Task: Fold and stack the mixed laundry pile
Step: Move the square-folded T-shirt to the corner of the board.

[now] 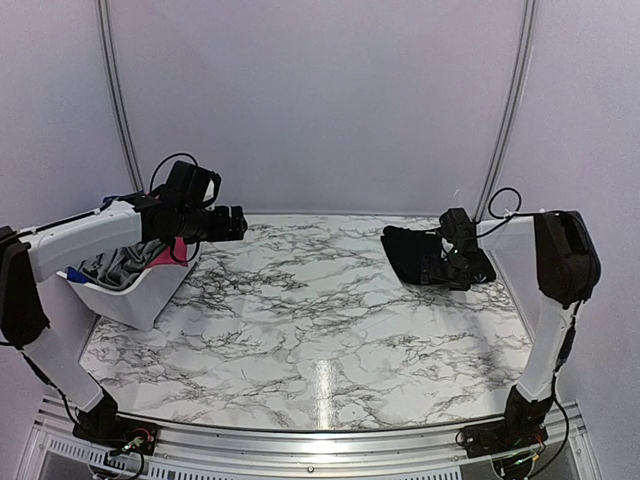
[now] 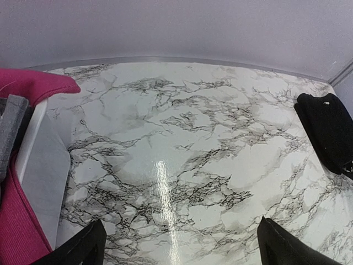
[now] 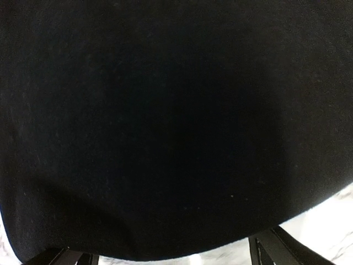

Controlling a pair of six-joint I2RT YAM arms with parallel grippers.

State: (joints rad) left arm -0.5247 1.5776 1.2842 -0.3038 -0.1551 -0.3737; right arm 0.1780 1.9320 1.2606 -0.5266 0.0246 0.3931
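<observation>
The mixed laundry pile [image 1: 125, 262] shows grey, hot-pink and a bit of blue cloth. It lies in a white basket [image 1: 140, 300] at the table's left edge. My left gripper [image 1: 236, 224] hangs just right of the basket, pointing out over the marble. It is open and nothing lies between its fingers [image 2: 91, 245]. Pink cloth [image 2: 33, 88] and grey cloth [image 2: 11, 127] show at the left wrist view's left. A folded black garment [image 1: 415, 250] lies at the back right. My right gripper [image 1: 440, 270] is open, low over it. The black garment [image 3: 165, 110] fills the right wrist view.
The marble table [image 1: 320, 320] stretches between the basket and the black garment [image 2: 325, 127]. The basket's white wall [image 2: 47, 165] stands close to my left fingers. Pale curtain walls close off the back and sides.
</observation>
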